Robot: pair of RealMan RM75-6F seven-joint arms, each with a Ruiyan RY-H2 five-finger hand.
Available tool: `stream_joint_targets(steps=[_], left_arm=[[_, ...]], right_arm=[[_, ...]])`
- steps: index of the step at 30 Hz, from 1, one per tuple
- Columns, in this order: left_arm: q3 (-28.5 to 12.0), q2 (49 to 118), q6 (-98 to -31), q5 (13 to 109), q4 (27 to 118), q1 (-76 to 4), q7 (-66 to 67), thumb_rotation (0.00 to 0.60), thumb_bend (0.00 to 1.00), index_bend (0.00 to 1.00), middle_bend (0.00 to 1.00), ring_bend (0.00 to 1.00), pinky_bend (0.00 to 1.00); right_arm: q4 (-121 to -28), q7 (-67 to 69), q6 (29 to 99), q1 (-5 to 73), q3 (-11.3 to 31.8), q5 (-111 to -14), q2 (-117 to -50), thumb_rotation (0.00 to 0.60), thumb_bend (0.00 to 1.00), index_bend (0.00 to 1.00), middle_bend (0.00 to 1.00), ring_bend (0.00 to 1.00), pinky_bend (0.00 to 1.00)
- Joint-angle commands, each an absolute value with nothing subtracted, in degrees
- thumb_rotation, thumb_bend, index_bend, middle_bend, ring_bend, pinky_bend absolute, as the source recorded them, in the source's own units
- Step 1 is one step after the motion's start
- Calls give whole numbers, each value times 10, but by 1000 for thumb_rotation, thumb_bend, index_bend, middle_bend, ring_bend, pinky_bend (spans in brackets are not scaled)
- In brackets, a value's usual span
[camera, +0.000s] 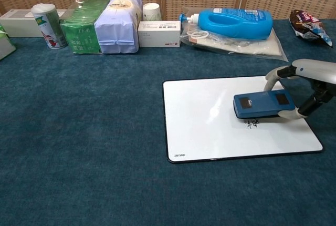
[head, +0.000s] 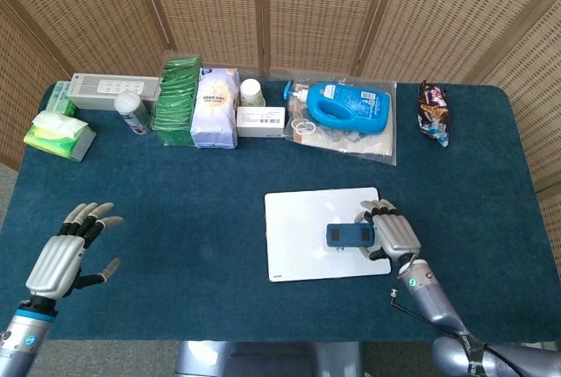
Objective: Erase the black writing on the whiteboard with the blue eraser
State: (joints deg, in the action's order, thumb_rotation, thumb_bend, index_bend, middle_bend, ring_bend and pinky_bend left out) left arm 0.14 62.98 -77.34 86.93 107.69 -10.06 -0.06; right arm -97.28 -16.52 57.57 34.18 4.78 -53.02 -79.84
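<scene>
The whiteboard (head: 298,219) (camera: 199,115) lies flat on the blue tablecloth, right of centre. My right hand (head: 392,232) (camera: 307,84) grips the blue eraser (head: 350,235) (camera: 262,104) by its right end, and the eraser is held just above the board's right half. A small patch of black writing (camera: 252,123) (head: 340,249) shows just in front of the eraser. My left hand (head: 66,250) hovers open over the cloth at the near left, fingers spread, holding nothing.
Along the far edge stand a tissue pack (head: 59,134), a white box (head: 114,89), a can (camera: 45,25), green and white bags (camera: 100,23), a cup (camera: 151,10), a small box (camera: 159,33), a blue bottle (camera: 233,23) and a snack bag (camera: 310,26).
</scene>
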Motion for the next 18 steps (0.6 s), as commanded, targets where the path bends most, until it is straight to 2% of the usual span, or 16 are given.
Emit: stream_joint_targets(steps=[1,10,18], left_arm=[[2,630,-772,870,1076,-101,-2,600,383,225,126,0,0],[5,627,-778,869,1075,-96,-6,600,383,221,122,0,0],[7,623,-782,869,1076,-92,-6,600,384,215,119,0,0]], right_arm=[[-977,-170,574,348,54,-533,-800,600,308,489,125,0,0],[-942,-179,530,386,73,-521,-849,600,306,489,125,0,0],[-897,-173,503,395,70,-503,-876,600,308,492,119,0,0]])
